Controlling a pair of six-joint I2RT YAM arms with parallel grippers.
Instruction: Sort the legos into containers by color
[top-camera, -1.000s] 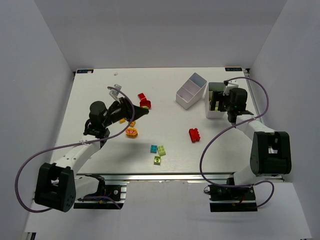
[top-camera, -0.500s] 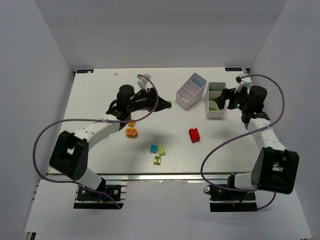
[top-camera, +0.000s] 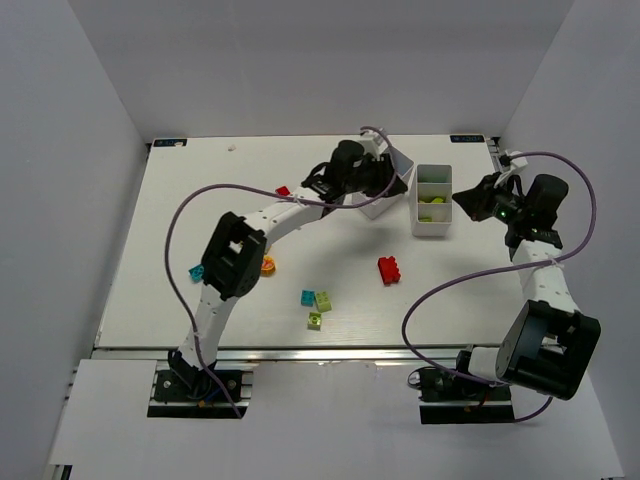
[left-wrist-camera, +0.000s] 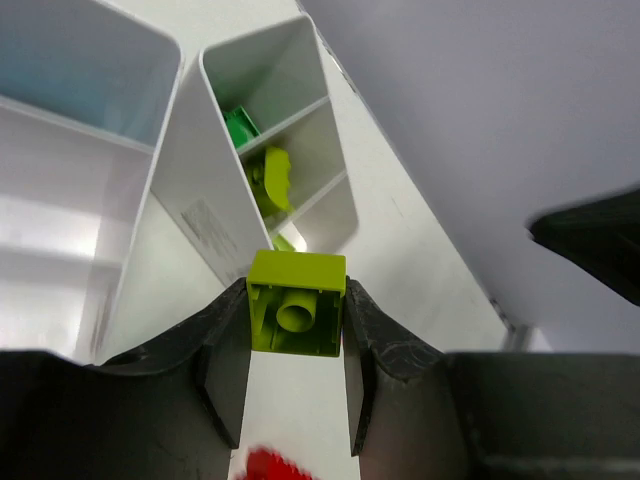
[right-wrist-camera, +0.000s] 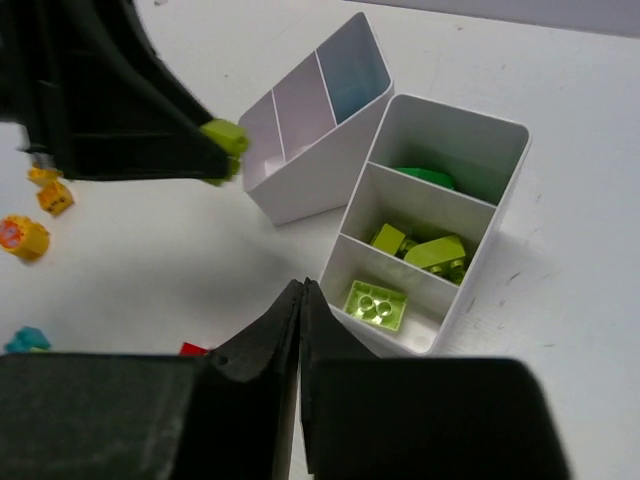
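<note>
My left gripper (left-wrist-camera: 296, 330) is shut on a lime lego (left-wrist-camera: 296, 303), held in the air just in front of the two white containers. In the top view it (top-camera: 400, 186) hangs over the slanted tray (top-camera: 372, 208), next to the upright tray (top-camera: 432, 228). That upright tray (right-wrist-camera: 462, 108) holds a green lego (right-wrist-camera: 425, 177) and lime legos (right-wrist-camera: 376, 303) in separate compartments. My right gripper (right-wrist-camera: 302, 292) is shut on nothing, pulled back to the right of that tray (top-camera: 462, 198). The slanted tray (right-wrist-camera: 320, 180) shows only bare compartments.
Loose legos lie on the table: a red one (top-camera: 389, 269), a cyan (top-camera: 308, 297) and two lime (top-camera: 323, 300) near the front, orange-yellow ones (top-camera: 267, 265), a small red (top-camera: 283, 191) and a cyan (top-camera: 197, 271) at the left. The left arm stretches across the table's middle.
The left arm has swung from the table's left across to the trays, carrying the lime lego. The right gripper has drawn back from the upright tray and shut.
</note>
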